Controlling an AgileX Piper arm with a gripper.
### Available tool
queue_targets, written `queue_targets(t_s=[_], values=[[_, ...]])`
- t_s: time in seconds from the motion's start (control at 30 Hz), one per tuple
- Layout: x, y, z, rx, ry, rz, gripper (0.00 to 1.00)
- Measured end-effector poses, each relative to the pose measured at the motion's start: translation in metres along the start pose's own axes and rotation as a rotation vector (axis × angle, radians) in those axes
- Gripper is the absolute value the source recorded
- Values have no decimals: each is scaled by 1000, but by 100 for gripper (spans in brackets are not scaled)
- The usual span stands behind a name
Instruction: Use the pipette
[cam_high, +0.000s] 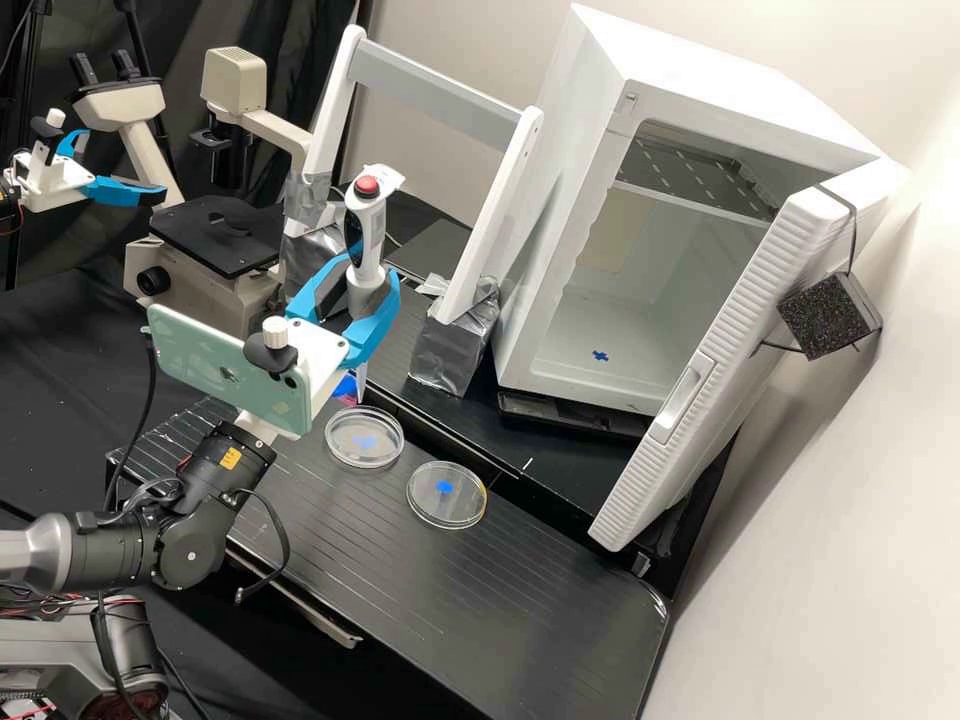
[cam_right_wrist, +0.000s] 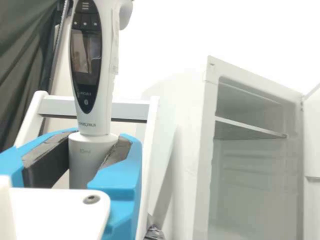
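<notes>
My gripper (cam_high: 369, 292) is shut around the lower body of the white pipette (cam_high: 371, 240), which is upright, red button on top, in front of the white stand. Its pale tip points down near the far edge of one clear round dish (cam_high: 350, 452); the tip's height over the bench is hard to judge. A second clear dish (cam_high: 465, 510) lies beside the first; a blue mark shows in each. In the wrist view the gripper (cam_right_wrist: 96, 150) has its dark-padded fingers on either side of the pipette (cam_right_wrist: 95, 127), below its dark display.
Behind the pipette stands a white frame with a grey crossbar (cam_high: 440, 90), its feet taped in silver. A white cabinet (cam_high: 575, 215) with its door open is at the right, a microscope (cam_high: 215, 235) at the left. The black bench (cam_high: 480, 610) extends toward the front right.
</notes>
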Motion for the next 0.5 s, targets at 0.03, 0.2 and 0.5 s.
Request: queue_targets(t_s=[0.03,0.2,0.5], values=[[0,0,0,2,3,-3,0],[3,-1,-3,46,5,-12,0],[45,7,-21,81,34,-61,0]])
